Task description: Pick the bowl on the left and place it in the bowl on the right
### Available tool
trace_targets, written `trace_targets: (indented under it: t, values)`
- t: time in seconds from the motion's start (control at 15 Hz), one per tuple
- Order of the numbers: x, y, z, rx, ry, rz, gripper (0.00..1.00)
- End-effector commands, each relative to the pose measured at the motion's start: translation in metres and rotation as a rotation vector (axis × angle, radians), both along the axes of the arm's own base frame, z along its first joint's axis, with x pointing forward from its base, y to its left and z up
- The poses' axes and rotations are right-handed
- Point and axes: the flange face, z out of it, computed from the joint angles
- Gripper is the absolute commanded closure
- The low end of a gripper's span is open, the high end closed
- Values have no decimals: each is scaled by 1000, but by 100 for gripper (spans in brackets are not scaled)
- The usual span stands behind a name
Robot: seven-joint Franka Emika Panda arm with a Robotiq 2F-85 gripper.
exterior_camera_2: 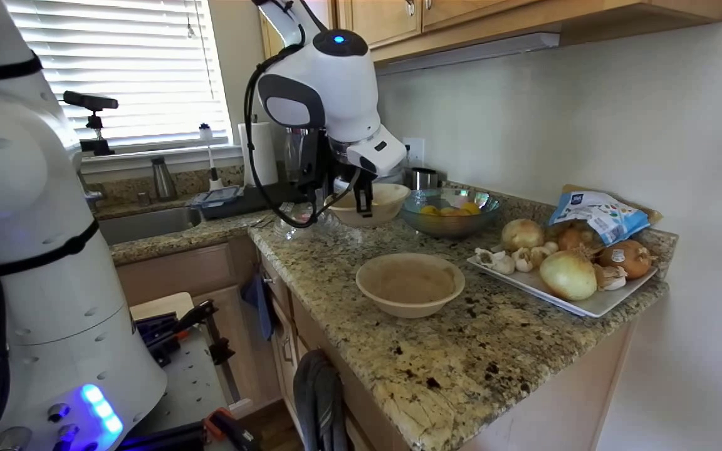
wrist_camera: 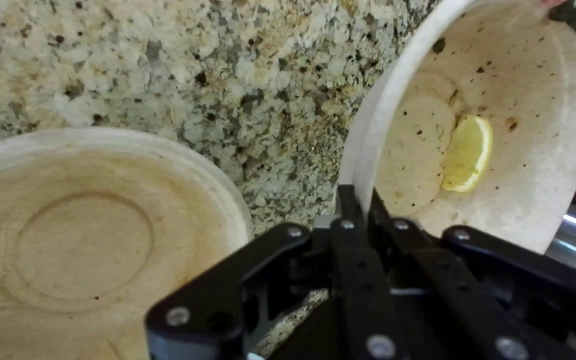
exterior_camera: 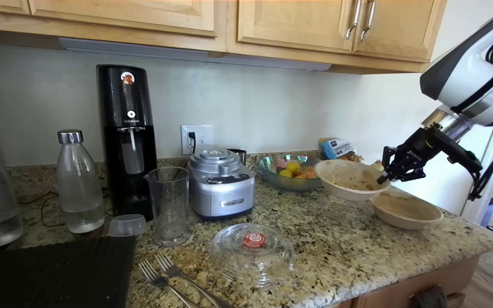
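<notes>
My gripper (wrist_camera: 360, 202) is shut on the rim of a beige bowl (wrist_camera: 528, 205). The held bowl is tilted and raised above the counter. It holds a lemon wedge (wrist_camera: 468, 152) and dark crumbs. The held bowl also shows in both exterior views (exterior_camera: 347, 193) (exterior_camera_2: 392, 195), with my gripper at its rim (exterior_camera: 384, 176) (exterior_camera_2: 364, 210). A second beige bowl (exterior_camera: 407, 206) sits upright on the counter, to the right of the held bowl in that exterior view. It also shows in an exterior view (exterior_camera_2: 410, 282) and at the left of the wrist view (wrist_camera: 85, 240).
A glass fruit bowl (exterior_camera: 289, 183) and a food processor (exterior_camera: 223, 194) stand behind and beside the held bowl. A white plate (exterior_camera_2: 549, 294) holds onions and garlic. A clear plastic lid (exterior_camera: 253, 256) and forks (exterior_camera: 178, 273) lie on the counter. Cabinets (exterior_camera: 293, 25) hang above.
</notes>
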Motion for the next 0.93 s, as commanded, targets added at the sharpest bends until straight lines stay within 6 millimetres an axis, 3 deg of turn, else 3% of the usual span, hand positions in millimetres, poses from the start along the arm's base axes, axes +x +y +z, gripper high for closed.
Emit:
trace_targets:
  t: [0.0,0.33,0.87]
  values:
    - [-1,-11,3,-9,-10,-8,98]
    - [-5,-48,8,-33,-21,-65,98]
    - [-17,-127,-1,-70,-17,-187,98]
